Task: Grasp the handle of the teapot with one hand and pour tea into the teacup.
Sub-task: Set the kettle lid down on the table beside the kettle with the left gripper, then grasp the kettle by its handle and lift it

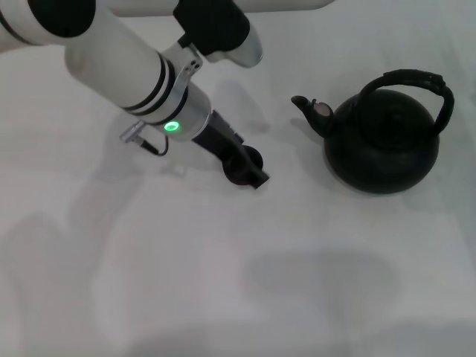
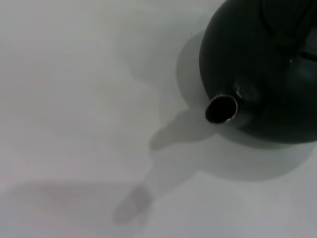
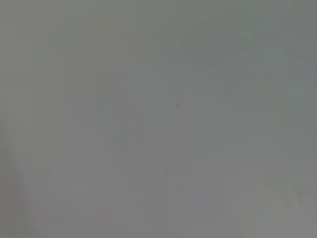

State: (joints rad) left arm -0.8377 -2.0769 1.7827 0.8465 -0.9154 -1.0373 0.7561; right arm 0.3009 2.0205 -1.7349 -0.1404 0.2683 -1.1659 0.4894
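I see my left gripper (image 1: pixel 249 167) low over the white table (image 1: pixel 223 282), down at the teacup (image 1: pixel 251 158); can't tell whether it's clenched or released. Teapot (image 1: pixel 383 145) stands upright well apart on the gripper's right, spout (image 2: pixel 221 109) pointing toward it, handle (image 1: pixel 416 80) untouched. Right arm not visible.

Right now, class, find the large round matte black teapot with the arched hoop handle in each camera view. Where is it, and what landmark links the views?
Head view: the teapot stands at centre right, upright on the white table.
Left wrist view: its body fills the upper right corner.
Right wrist view: not in it.
Shared landmark: the short curved spout, whose open mouth faces the left wrist camera.
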